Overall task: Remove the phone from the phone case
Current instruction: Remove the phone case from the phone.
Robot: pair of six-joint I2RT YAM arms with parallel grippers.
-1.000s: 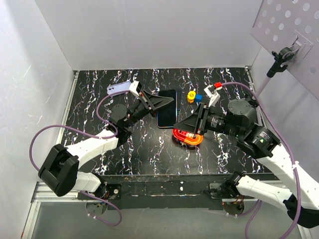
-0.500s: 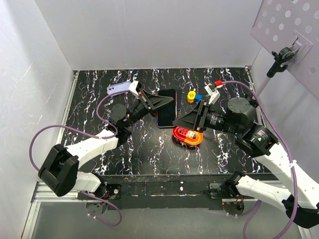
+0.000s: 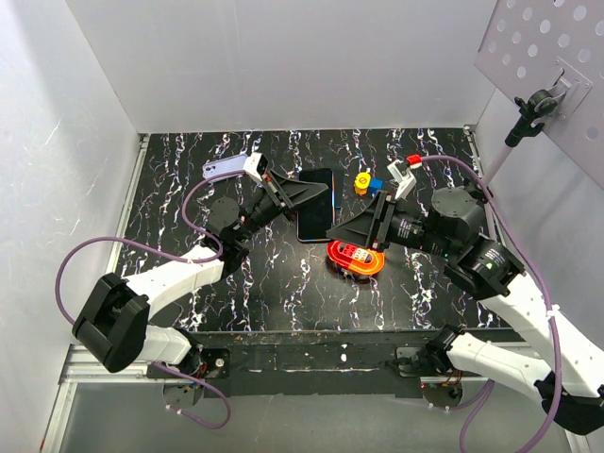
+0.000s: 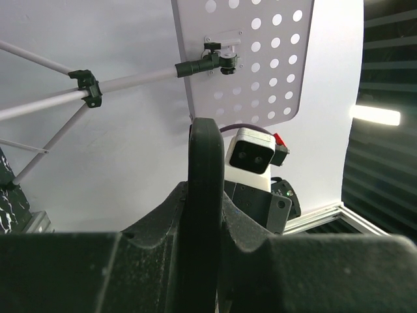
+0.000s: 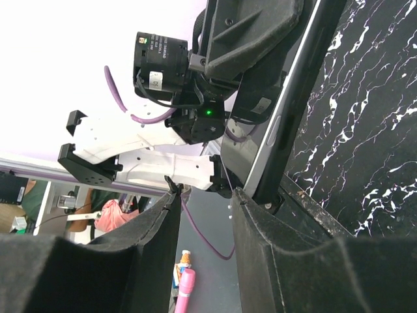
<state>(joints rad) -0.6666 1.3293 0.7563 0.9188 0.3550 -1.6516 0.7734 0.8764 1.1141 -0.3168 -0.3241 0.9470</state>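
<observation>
Our arms are white shells on round black joints: the left arm point(image 3: 175, 278) and the right arm point(image 3: 528, 302). A purple cable point(image 3: 68, 269) loops off each. The left claw point(image 3: 316, 192) and right claw point(image 3: 340, 233) are matte black wedges. Each wrist bears a white camera box point(image 4: 253, 151); the right one has a red tab point(image 4: 280, 140). A green light point(image 5: 208, 111) glows on our left wrist motor, near a white label point(image 5: 155, 80).

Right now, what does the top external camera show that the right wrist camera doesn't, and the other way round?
Only top external shows the red-orange object, a yellow piece and a blue piece lying on the table. Only the right wrist shows the phone edge-on, with its side button. Both show the phone, the left gripper at it, and the marbled tabletop.
</observation>
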